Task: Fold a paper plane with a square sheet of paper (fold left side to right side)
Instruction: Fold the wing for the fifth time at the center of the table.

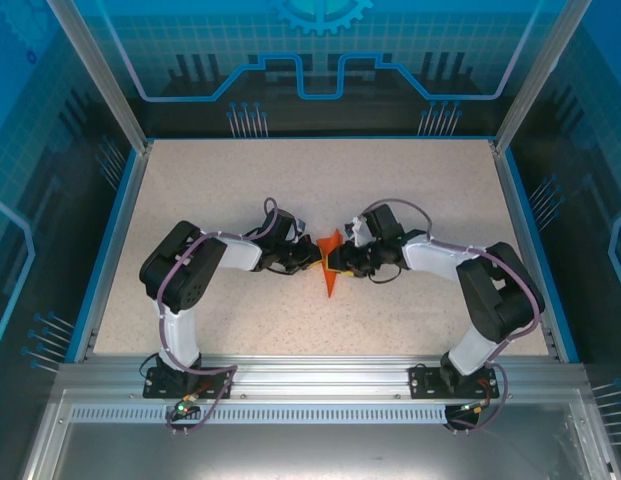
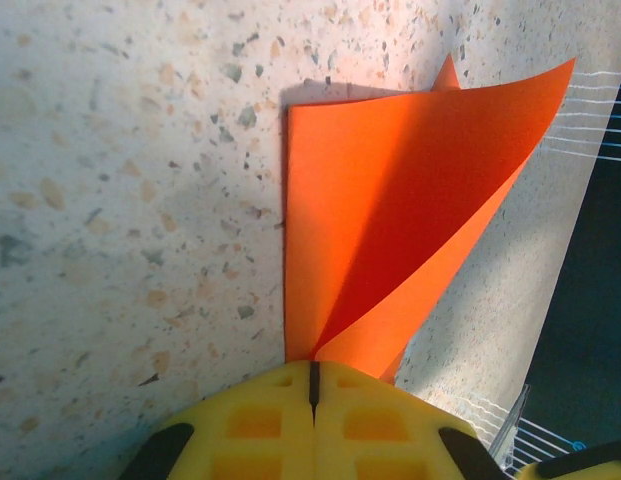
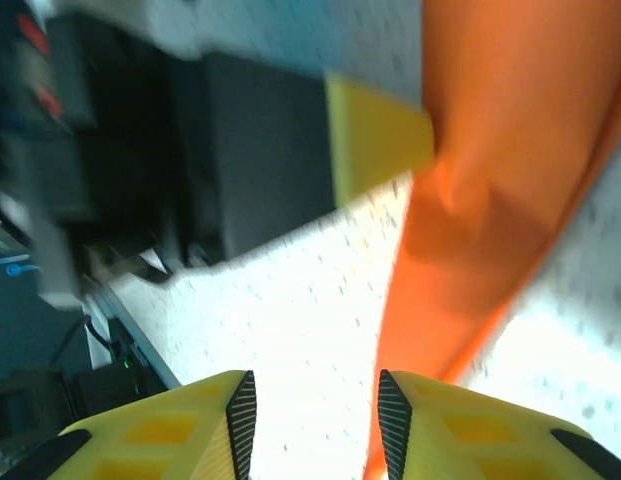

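the orange sheet of paper (image 1: 331, 268) lies in the middle of the desk (image 1: 240, 190) between the two arms. it is already part folded, a narrow pointed shape with one flap standing up off the surface. the left claw (image 2: 313, 368) is clenched on the near end of the paper, where the raised flap meets the flat layer. the right claw (image 3: 315, 405) is released, its jaws partly apart, with the paper's edge just beside one jaw.

the step in hand looks like carrying the left flap over to the right. the left pinch should serve as the anchor so the sheet cannot slide. the right claw should take the loose flap near its free corner, lay it over edge to edge, then press along the fold from the pinned end outward. thin paper buckles easily, so move low and slow.
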{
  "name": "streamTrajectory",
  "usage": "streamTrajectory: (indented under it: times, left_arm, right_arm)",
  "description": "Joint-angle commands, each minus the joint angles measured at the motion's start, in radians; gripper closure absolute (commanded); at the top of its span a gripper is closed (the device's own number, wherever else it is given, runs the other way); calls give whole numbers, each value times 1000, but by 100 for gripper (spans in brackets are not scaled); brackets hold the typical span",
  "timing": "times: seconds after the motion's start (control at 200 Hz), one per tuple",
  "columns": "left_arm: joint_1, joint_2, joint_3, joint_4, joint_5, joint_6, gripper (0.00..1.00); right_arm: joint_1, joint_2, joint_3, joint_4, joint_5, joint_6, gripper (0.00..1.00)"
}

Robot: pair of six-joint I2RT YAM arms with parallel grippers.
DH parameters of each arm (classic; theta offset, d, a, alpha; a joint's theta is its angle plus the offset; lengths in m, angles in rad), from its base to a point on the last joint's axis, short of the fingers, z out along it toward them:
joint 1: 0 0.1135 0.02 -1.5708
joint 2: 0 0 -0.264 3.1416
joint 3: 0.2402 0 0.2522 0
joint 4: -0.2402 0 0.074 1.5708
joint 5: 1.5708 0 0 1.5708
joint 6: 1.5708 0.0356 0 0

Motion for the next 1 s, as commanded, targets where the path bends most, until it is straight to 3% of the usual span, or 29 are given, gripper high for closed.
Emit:
streamTrajectory:
  times: [0.0, 0.53, 0.995]
  left_arm:
    - [11, 4, -20, -74, -50, 22, 100]
    - [10, -2, -19, -84, -56, 27, 100]
    - [10, 1, 6, -124, -81, 51, 100]
  right_arm:
    - [35, -27, -30, 43, -35, 58, 60]
    - [101, 55, -20, 124, -42, 107, 60]
    - [121, 103, -10, 85, 5, 98, 60]
